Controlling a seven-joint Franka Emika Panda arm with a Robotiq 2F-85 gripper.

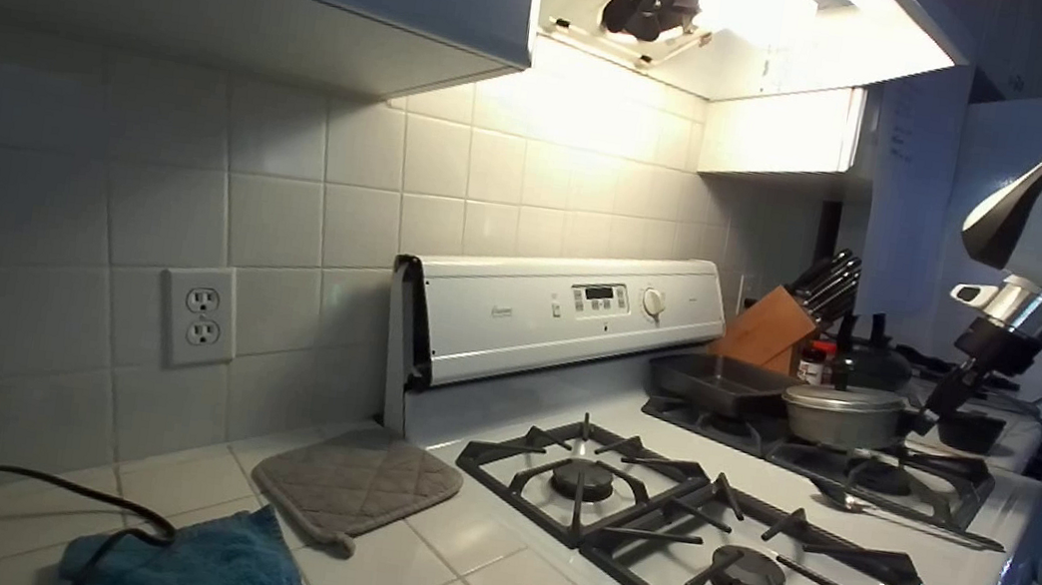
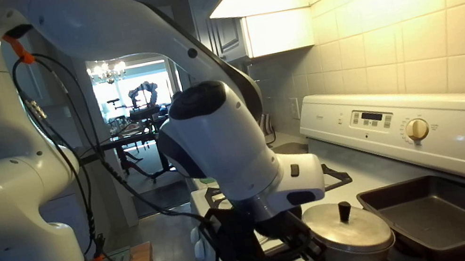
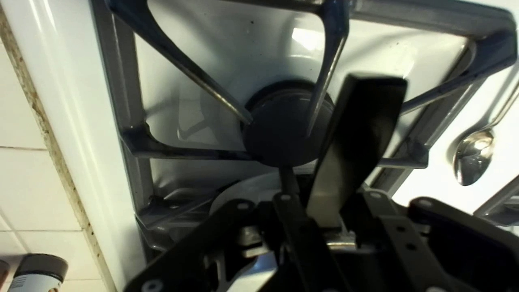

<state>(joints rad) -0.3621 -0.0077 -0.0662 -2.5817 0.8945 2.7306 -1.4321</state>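
A: In an exterior view, pot right of centre: a roll could slide its lid!
B: In an exterior view, baking pan lower right, close: a swing could clip it.
A: Wrist view: gripper mostly closed, seemingly clamped on the handle; its long axis points up, slightly right.

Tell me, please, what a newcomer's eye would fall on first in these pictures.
Probably the big white robot arm, leaning over the stove. Next comes the lidded pot, its dark handle in the gripper, beside the baking pan. Overhead, a bright light glares in both exterior views.
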